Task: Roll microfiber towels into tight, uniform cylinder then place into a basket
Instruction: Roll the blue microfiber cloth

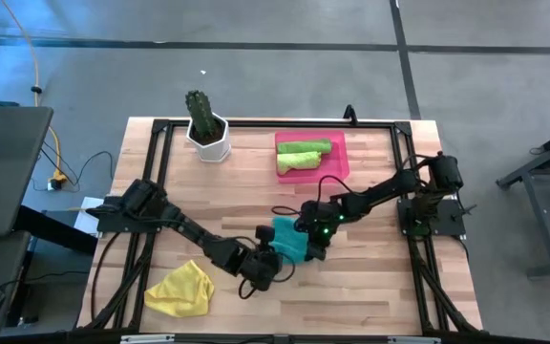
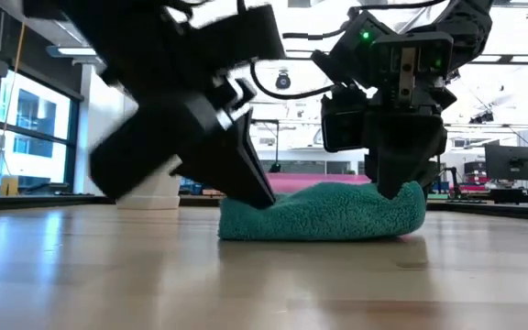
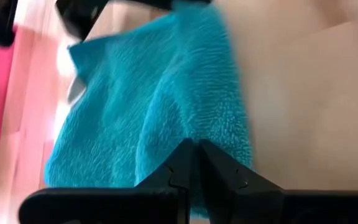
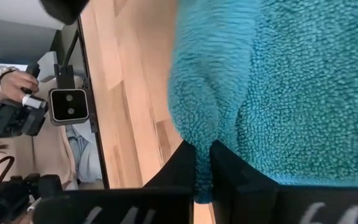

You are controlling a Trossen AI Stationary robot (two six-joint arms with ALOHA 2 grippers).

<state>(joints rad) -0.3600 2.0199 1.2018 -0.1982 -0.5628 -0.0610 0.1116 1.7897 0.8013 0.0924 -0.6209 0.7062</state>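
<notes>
The teal microfiber towel (image 2: 324,213) lies doubled over in a low hump on the table's middle, its underside on the wood. My left gripper (image 3: 194,146) is shut at its left end, my right gripper (image 4: 202,163) shut at its right end. In the high view the left gripper (image 1: 275,253) and right gripper (image 1: 311,244) flank the teal towel (image 1: 290,239). A yellow towel (image 1: 181,287) lies crumpled near the front left. The pink basket (image 1: 336,143) at the back holds lime green rolled towels (image 1: 302,153). My left gripper has its shut fingertips on a raised fold (image 3: 188,112) at the towel's left end, slanting down from the table's left. Cloth between the tips does not show plainly. The towel stays on the table. My right gripper pinches a thin edge of cloth (image 4: 204,140) at the towel's right end between its two fingers, slanting down from above. A strip of teal shows between them. The towel rests on the table below (image 2: 401,220).
A white pot with a cactus (image 1: 206,129) stands at the back left. Black frame rails (image 1: 160,162) run round the table. Bare wood lies in front of the towel. A person with a camera shows beyond the table in the right wrist view.
</notes>
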